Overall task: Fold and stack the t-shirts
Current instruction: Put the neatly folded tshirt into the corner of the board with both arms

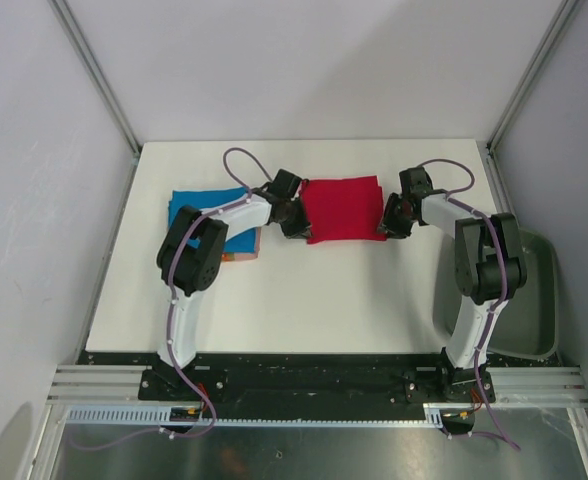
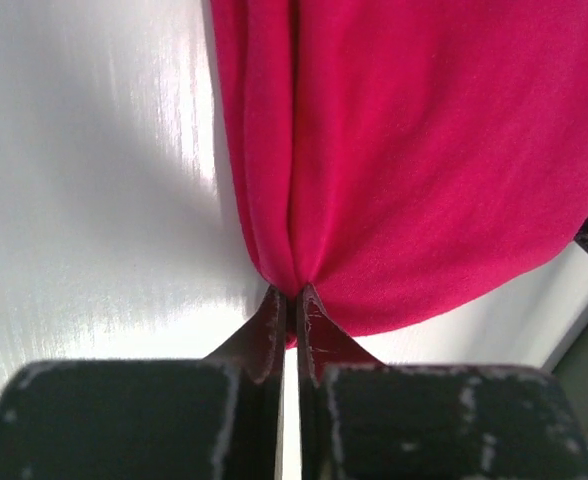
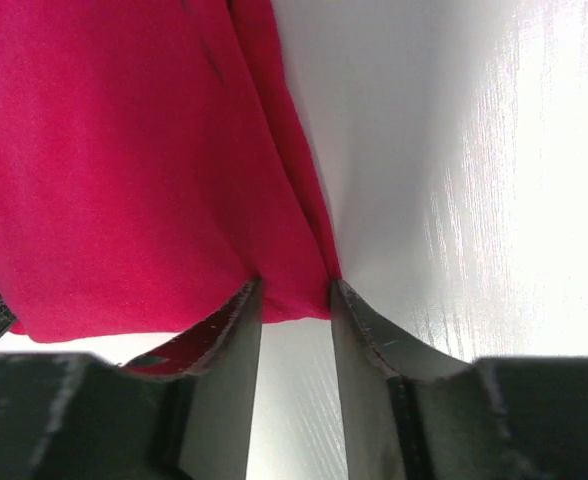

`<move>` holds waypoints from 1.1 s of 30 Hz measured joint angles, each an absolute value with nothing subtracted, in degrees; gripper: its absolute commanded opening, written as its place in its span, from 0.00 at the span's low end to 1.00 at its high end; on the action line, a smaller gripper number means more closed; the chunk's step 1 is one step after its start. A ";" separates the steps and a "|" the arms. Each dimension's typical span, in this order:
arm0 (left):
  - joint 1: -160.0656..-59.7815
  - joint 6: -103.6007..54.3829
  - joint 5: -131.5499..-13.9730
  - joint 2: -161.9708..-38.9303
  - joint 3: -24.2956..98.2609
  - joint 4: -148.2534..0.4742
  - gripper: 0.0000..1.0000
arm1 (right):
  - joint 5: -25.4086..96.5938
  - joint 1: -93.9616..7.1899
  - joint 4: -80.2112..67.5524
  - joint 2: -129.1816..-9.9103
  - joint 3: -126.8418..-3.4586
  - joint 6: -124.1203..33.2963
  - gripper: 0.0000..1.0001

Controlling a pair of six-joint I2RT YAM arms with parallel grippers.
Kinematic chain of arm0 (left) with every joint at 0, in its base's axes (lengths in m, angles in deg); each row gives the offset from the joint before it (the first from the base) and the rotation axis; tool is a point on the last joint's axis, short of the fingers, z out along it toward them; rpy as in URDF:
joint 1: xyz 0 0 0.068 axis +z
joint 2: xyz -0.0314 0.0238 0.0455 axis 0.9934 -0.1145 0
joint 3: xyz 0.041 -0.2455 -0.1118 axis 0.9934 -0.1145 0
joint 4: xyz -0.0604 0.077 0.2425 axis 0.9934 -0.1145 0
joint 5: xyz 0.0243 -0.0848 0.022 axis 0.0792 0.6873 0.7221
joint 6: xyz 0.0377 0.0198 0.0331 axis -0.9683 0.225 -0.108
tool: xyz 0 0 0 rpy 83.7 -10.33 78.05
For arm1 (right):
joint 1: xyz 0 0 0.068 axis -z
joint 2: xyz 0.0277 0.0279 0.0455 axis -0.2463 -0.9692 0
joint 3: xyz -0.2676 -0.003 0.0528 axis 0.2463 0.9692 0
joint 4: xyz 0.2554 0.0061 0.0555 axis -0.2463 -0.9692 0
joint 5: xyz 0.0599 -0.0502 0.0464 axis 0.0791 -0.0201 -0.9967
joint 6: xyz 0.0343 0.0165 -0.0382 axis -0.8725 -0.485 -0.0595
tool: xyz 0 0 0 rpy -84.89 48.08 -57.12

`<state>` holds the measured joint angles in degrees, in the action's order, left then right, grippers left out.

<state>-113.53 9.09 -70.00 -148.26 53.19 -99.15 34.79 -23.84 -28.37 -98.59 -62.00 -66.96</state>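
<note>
Red tee (image 1: 342, 208) lay folded on the table (image 1: 314, 300) between my grippers. My left gripper (image 2: 292, 295) pinched its left edge, jaws pressed tight. My right gripper (image 3: 292, 290) clamped a thicker fold of its right edge. Farther left, a blue tee (image 1: 196, 205) and an orange tee (image 1: 242, 256) lay together.

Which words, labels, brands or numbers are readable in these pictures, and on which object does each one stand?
None: no readable text in any view.
The red t-shirt, the blue t-shirt, the grey bin and the white table carry no print.
</note>
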 measured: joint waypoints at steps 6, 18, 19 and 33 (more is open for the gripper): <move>-113.62 8.83 -68.05 -144.02 45.87 -96.92 0.00 | 34.90 -23.84 -28.65 -96.17 -61.63 -66.74 0.53; -112.88 5.42 -68.53 -124.11 20.25 -97.16 0.00 | 33.52 -26.97 -25.15 -93.26 -61.61 -64.38 0.67; -112.53 5.20 -68.77 -122.84 18.83 -97.21 0.00 | 33.19 -27.71 -24.67 -93.26 -61.61 -64.16 0.68; -107.91 2.57 -70.37 -116.94 13.87 -99.26 0.00 | 32.27 -34.97 -21.29 -96.10 -61.61 -64.53 0.73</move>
